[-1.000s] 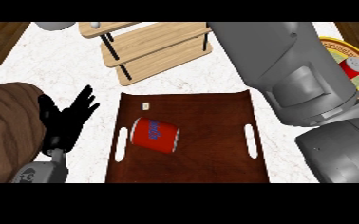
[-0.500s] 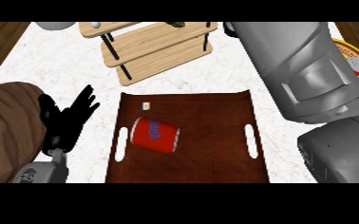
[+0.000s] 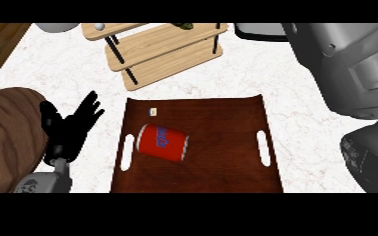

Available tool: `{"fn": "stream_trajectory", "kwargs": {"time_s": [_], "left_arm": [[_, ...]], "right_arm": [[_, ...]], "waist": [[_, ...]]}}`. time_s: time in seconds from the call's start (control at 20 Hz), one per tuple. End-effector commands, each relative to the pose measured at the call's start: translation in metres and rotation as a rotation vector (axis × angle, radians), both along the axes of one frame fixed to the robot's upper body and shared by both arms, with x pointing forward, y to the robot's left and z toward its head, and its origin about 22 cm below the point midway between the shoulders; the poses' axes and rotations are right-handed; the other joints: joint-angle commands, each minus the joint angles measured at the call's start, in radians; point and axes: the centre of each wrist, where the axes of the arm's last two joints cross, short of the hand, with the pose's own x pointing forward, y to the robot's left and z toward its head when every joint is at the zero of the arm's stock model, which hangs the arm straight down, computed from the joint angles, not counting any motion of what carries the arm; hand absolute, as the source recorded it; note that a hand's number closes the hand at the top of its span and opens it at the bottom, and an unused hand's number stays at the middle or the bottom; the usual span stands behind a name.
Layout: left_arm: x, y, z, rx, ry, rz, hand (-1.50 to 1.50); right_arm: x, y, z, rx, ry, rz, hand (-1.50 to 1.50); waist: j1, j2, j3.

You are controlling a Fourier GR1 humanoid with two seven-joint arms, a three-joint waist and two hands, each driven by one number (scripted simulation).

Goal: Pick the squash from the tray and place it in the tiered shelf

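A small dark green squash (image 3: 183, 26) lies on the top tier of the wooden tiered shelf (image 3: 162, 55), at the far edge of the view and partly cut off. The brown tray (image 3: 221, 165) with slot handles sits in the middle of the counter. It holds a red can (image 3: 162, 141) on its side and a tiny white scrap (image 3: 153, 112). My left hand (image 3: 70, 127) rests open, fingers up, just left of the tray. Only the grey right forearm (image 3: 339, 65) shows at the right; its hand is out of sight.
A brown wooden round object (image 3: 16, 130) lies at the left edge beside my left hand. A pale grey object (image 3: 55, 27) sits at the far left and a grey one (image 3: 258, 30) just right of the shelf. White marble counter (image 3: 295, 120) lies between tray and forearm.
The right forearm has drawn back to the right, away from the shelf. The shelf's right end and the squash on its top tier now show. The left hand has not moved.
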Motion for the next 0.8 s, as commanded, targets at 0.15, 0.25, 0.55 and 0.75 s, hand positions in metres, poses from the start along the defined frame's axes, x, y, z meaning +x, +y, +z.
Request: {"fn": "stream_trajectory", "kwargs": {"time_s": [0.15, 0.25, 0.55, 0.75], "left_arm": [[-0.004, 0.005, -0.002, 0.001, 0.065, 0.001, 0.0], [-0.022, 0.013, -0.018, -0.002, 0.055, -0.017, 0.0], [-0.009, 0.004, -0.016, 0.0, 0.06, -0.001, 0.0], [-0.016, 0.007, -0.017, 0.003, 0.059, 0.01, 0.0]], "right_arm": [[0.006, -0.086, 0.031, 0.146, -0.013, -0.222, -1.5], [0.014, -0.095, 0.007, 0.172, 0.004, -0.255, -1.5], [0.017, -0.169, -0.008, 0.204, 0.032, -0.218, -1.5], [0.005, -0.217, 0.01, 0.203, 0.039, -0.169, -1.5]], "waist": [[-0.002, 0.003, -0.003], [0.004, 0.004, -0.004], [-0.006, 0.007, -0.003], [-0.002, 0.005, -0.003]]}}
